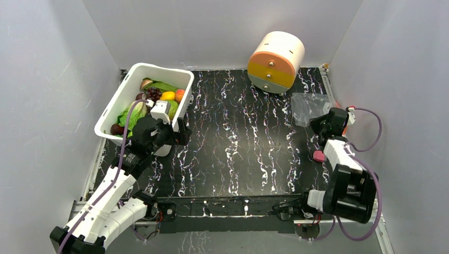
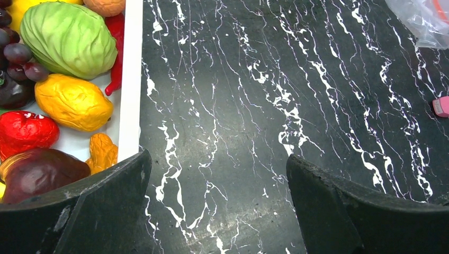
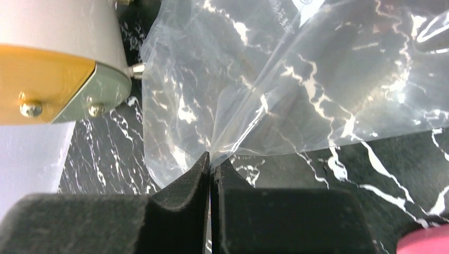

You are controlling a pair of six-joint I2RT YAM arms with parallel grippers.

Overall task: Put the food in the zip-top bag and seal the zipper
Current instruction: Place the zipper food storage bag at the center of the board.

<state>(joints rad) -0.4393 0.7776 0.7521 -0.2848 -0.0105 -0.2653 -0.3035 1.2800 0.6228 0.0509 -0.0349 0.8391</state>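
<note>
The task is at its very start: none of the food is in the zip-top bag yet, and sealing is far off.

Every piece lies in the white bin at the far left of the desk. The left wrist view shows the green cabbage, the grape bunch, the yellow fruit and the dark fruit packed together there, along with a red piece and a small orange one against the bin wall.

The bag is held up off the desk at the far right, just beside the round drawer unit and well apart from the bin. A small pink object sits on the desk near the right arm.

The right hand has its 2 fingers pressed fully together, pinching a fold of the clear film so that the plastic creases outward from the fingertips. That grip is the only progress made so far.

The left hand is spread as wide as it goes and holds nothing. It hangs over the bare desk at the bin's near corner, with 1 finger over the bin's edge.

The zipper is hard to judge: only a sliver of orange-red shows at the edge of the left wrist view, so I cannot tell whether the mouth is open.

What I judge is left: bring the bag within reach and hold its mouth open, carry each piece across from the bin, then run the zipper shut
</note>
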